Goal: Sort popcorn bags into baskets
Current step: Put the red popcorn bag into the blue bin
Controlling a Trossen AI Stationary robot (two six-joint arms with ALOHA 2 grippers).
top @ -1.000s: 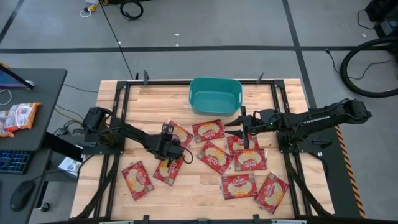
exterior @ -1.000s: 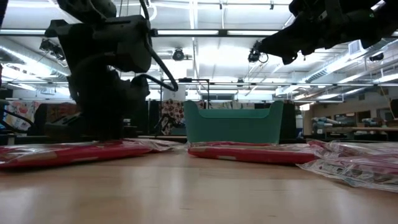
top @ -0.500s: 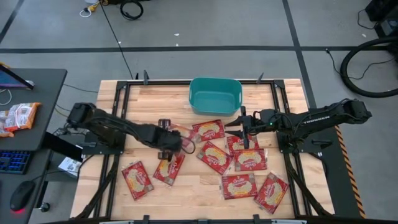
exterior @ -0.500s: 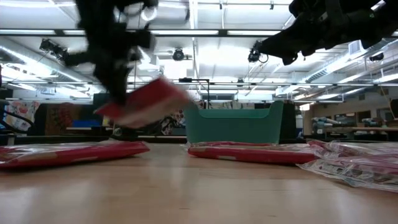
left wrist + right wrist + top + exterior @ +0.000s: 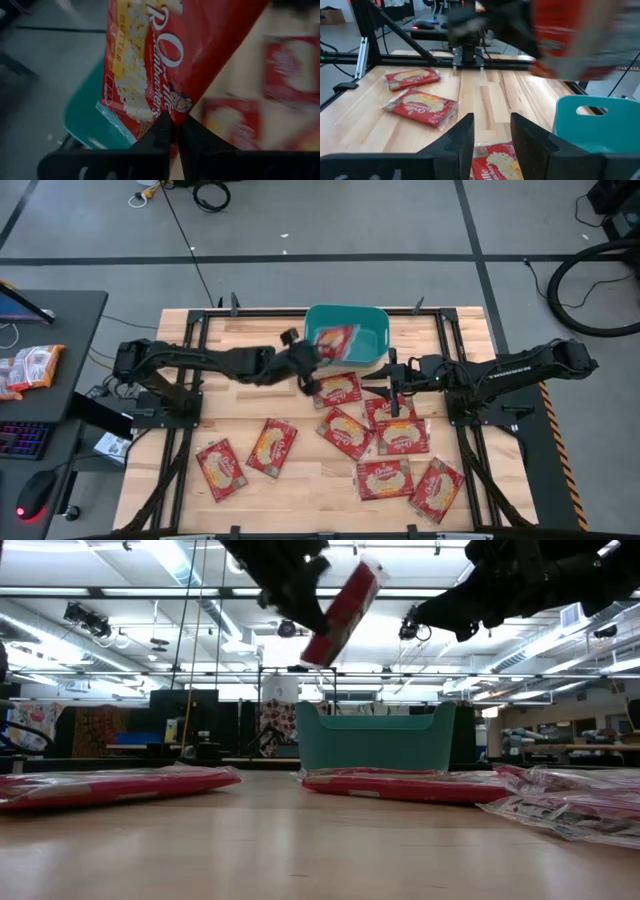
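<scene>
One popcorn bag hangs over the teal basket in the high view, pinched at an edge by the left gripper, which is the nearer arm; eight more packets lie on the table. The right gripper waits beside the basket, fingers apart and empty.

From table height the bag tilts steeply, long axis pointing down toward the basket.

At the left wrist, closed fingers clamp the bag, basket rim below; "BUTTER" and part of "Redenbacher's" read clearly.
</scene>
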